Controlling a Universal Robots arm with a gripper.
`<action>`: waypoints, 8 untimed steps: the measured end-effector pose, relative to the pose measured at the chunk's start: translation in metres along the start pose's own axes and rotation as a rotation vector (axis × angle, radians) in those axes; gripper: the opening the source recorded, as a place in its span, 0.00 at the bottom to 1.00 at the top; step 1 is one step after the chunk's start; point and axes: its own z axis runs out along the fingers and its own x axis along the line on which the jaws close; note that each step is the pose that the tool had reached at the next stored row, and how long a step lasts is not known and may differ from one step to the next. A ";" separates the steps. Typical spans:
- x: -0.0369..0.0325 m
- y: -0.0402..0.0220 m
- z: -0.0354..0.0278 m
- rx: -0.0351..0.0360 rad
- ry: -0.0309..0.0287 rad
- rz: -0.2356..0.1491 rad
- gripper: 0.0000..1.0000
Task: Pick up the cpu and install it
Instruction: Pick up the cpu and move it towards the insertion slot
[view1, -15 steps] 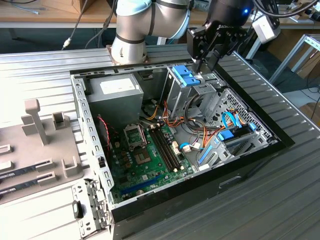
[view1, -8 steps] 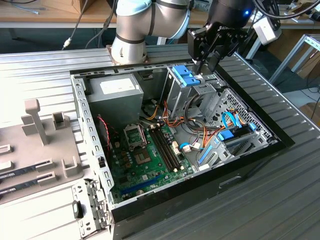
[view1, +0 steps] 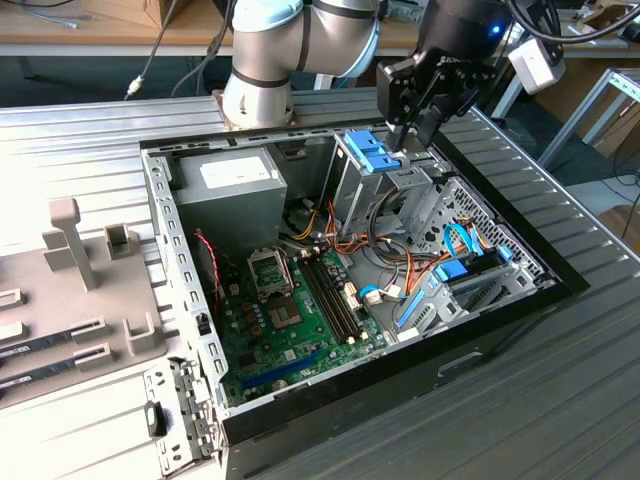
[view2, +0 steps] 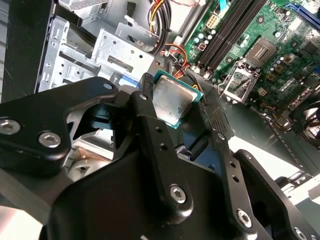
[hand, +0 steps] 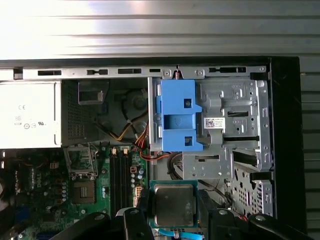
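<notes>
- We see the black two-finger gripper (view1: 415, 120) clamped on the small flat square cpu with a silvery metal top and thin green rim (view2: 172, 102); its fingers pinch two opposite edges
- the cpu hangs above the grey metal drive cage with a blue plastic latch (hand: 177, 122); it is well apart from the open silver socket frame (hand: 80, 159) on the green motherboard (view1: 300, 340)
- we judge it light, stiff and fragile, its lid probably slippery; the edges seem the safe hold, not the underside
- it lies flat, lid toward the wrist cameras; being square, it has no long axis; in the first wrist view its sides run roughly parallel to the walls of the black computer case (view1: 400, 370)
</notes>
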 end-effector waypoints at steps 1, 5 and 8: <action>0.0000 -0.0005 0.0002 0.0000 0.0000 0.000 0.47; 0.0000 -0.0024 0.0008 0.0000 0.0000 0.000 0.47; -0.0001 -0.0039 0.0013 0.0000 0.0000 0.000 0.47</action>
